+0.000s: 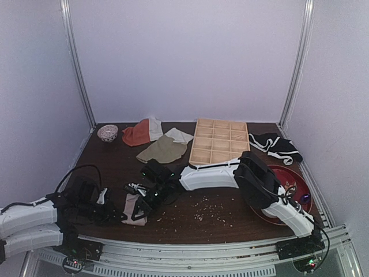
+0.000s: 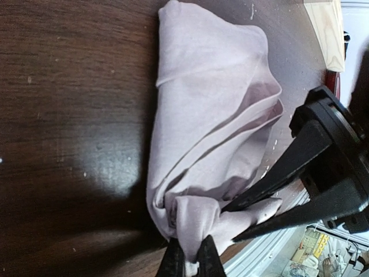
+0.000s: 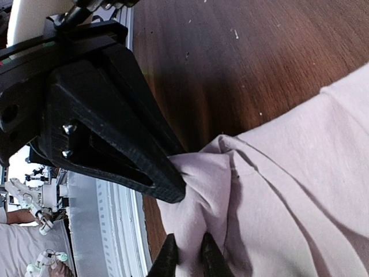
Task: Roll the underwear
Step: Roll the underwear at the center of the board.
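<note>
Nearest the front rail (image 1: 202, 249), the left gripper (image 2: 191, 261) pinches a bunched corner at the near end of the underwear (image 2: 213, 115), and the right gripper (image 3: 187, 261) is closed on the same gathered fold from the opposite side, its tips just beside the left tips. The underwear lies as a loosely folded mauve-pink bundle on the near-left part of the dark wooden table (image 1: 115, 164). Farther back sit an olive-green cloth (image 1: 162, 150), an orange-red and white cloth (image 1: 141, 133), a small bowl (image 1: 108, 133) and a wooden compartment tray (image 1: 219, 141), all well apart from the bundle.
</note>
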### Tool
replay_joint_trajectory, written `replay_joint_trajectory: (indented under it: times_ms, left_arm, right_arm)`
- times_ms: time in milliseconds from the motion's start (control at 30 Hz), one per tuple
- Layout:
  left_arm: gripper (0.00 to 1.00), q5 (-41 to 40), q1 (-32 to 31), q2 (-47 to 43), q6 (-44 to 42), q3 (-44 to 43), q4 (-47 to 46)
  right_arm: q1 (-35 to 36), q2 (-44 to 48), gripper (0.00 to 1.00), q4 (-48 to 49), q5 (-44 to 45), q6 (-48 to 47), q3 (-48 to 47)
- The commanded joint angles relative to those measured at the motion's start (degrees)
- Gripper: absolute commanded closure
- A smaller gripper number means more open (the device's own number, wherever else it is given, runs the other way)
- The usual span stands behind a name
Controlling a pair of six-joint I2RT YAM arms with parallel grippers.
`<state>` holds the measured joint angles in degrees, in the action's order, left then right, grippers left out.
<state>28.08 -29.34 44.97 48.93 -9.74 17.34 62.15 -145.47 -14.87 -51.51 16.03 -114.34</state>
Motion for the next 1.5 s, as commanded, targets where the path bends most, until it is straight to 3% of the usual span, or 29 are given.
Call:
replay_joint_trajectory:
  times_ms: [0,133,433,633,933,1467]
  left_arm:
    - [1.0,-0.6,-0.3,0.6,-0.6,-0.5,0.4]
    - [1.0,-0.6,-0.3,0.5,-0.7,-0.7,0.5]
    - [1.0,-0.7,-0.2,0.3,-1.1,-1.1,1.3]
    - [1.0,-0.8,-0.3,-0.3,-1.1,-1.0,2.0]
    - [1.0,-0.9,-0.2,-0.5,-1.0,-1.2,2.3]
    - [1.0,-0.5,-0.2,1.3,-1.2,-1.7,1.1]
  right_arm:
    - [0.3,3.2,0.81,-1.3,10.7,-3.8,7.2]
    - [0.2,7.5,0.74,3.0,14.2,-5.2,11.0]
    - [0.3,16.3,0.71,14.4,19.7,-7.4,21.3]
    - [2.1,20.8,0.69,20.1,24.3,-16.6,26.6]
    - [7.8,21.6,0.62,26.9,32.4,-34.3,31.5]
    - [10.5,20.6,0.59,27.7,38.9,-42.7,29.9]
